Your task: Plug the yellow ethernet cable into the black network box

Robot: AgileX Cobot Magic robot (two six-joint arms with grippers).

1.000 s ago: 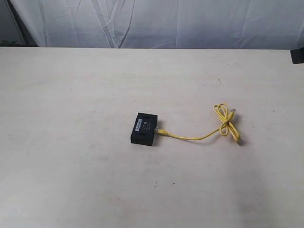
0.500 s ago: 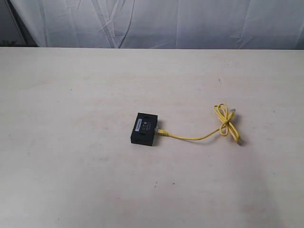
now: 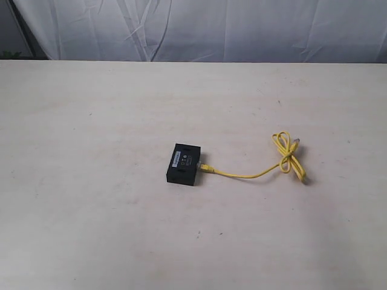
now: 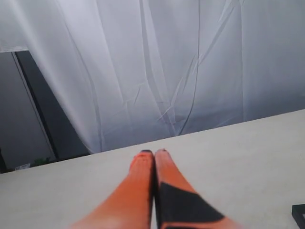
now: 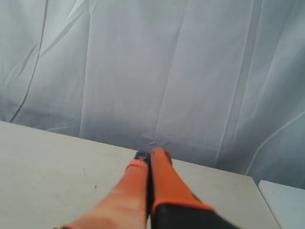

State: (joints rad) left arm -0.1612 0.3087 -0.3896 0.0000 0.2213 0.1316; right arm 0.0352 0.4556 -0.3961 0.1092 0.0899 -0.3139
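The black network box lies flat near the middle of the table in the exterior view. The yellow ethernet cable runs from the box's right side, where one end meets it, to a knotted loop farther right. Neither arm shows in the exterior view. In the left wrist view my left gripper is shut with nothing between its orange fingers, pointing over the table toward the curtain. In the right wrist view my right gripper is shut and empty too. A dark corner at the left wrist view's edge may be the box.
A white curtain hangs behind the table's far edge. A dark gap beside the curtain shows in the left wrist view. The table's corner and a white surface beyond it appear in the right wrist view.
A dark object at the exterior view's right edge one second ago has left the view. The box and cable have not moved.
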